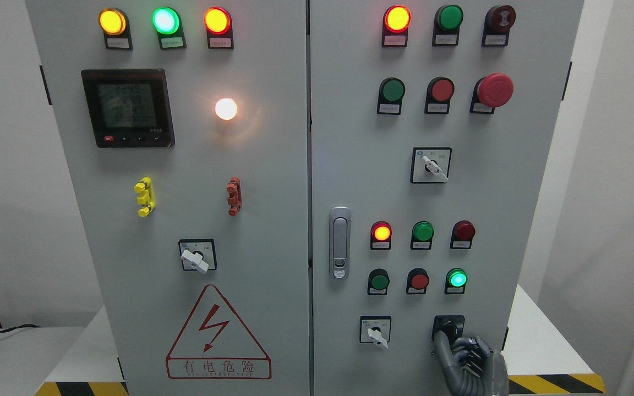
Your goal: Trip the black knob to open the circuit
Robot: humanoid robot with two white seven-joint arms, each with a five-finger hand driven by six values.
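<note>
At the lower right of the cabinet's right door (350,137), the black knob (449,328) sits on its square black plate, last in the bottom row, just right of a white-handled switch (375,331). The right hand (468,360) comes up from the bottom edge right of the middle; its dark grey fingers (442,352) are curled, one raised finger touching the lower left side of the knob, the others bunched just below and to the right. Whether the knob is truly pinched or only touched, cannot tell; much of the hand is cut off by the frame edge. Above the knob: a row of green button, red button and lit green lamp (456,279); above that, a lit red lamp (381,232), an unlit green lamp and a dark red lamp. Higher up, another white-handled switch (431,165), then the big red mushroom button (494,91). A metal door handle (339,242) stands upright near the door's left edge. On the left door (273,192): a digital meter (127,108), a glowing white lamp (225,109), a yellow clip (145,197), a red clip (234,196), a third white-handled switch (197,256) and a red triangular warning sign (218,335). The cabinet stands on a white surface (542,346) edged with yellow-black tape.
</note>
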